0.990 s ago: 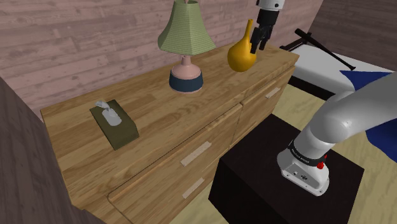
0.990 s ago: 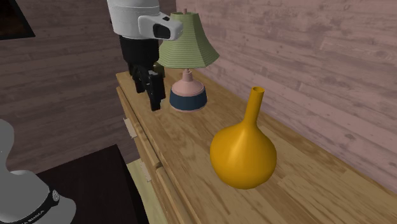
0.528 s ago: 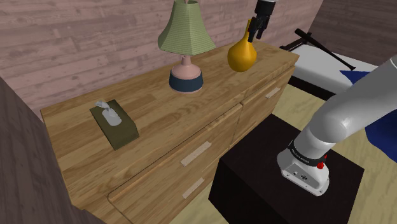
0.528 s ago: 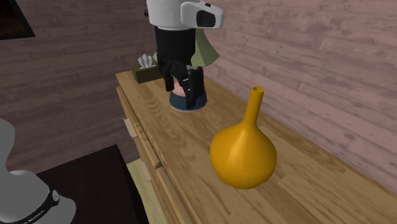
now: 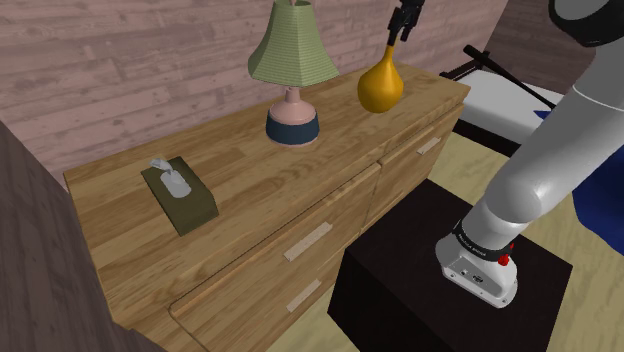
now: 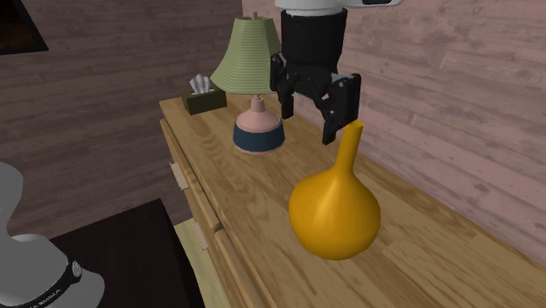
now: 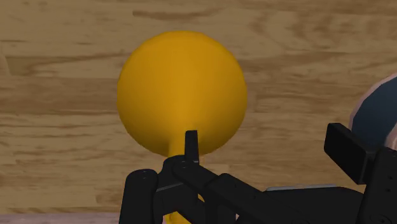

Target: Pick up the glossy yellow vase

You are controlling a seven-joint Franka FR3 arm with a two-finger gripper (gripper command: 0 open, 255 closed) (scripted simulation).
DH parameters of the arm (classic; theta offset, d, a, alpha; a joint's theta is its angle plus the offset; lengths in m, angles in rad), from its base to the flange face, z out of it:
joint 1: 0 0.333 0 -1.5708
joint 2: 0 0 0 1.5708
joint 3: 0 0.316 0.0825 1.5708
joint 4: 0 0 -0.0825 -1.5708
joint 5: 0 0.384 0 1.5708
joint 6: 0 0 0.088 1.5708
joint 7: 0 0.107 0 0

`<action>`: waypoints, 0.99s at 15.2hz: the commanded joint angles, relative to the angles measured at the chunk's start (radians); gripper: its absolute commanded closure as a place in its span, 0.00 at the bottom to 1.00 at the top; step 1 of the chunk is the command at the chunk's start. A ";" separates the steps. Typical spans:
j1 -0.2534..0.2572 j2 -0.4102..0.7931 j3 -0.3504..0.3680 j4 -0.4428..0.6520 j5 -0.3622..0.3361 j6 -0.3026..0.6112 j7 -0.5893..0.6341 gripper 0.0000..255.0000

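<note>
The yellow vase point(image 6: 335, 214) stands upright on the wooden dresser point(image 6: 262, 203) not far from the lamp point(image 6: 254, 54), and the gripper point(image 6: 311, 122) hangs by its thin neck, fingers point(image 6: 339, 105) spread and holding nothing, probably because the neck suits them better than the round belly.

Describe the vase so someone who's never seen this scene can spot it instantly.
Start at the long wooden dresser against the plank wall. The vase stands near its end at the shoulder view's right, just past the green-shaded lamp. It is the only yellow-orange thing there, a round bulb with a thin tall neck.
</note>
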 commanded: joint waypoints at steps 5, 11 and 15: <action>-0.058 0.210 -0.039 0.302 0.086 -0.055 -0.085 0.00; -0.050 0.185 -0.035 0.187 0.077 0.036 -0.087 0.00; -0.048 0.180 -0.034 0.159 0.075 0.059 -0.087 0.00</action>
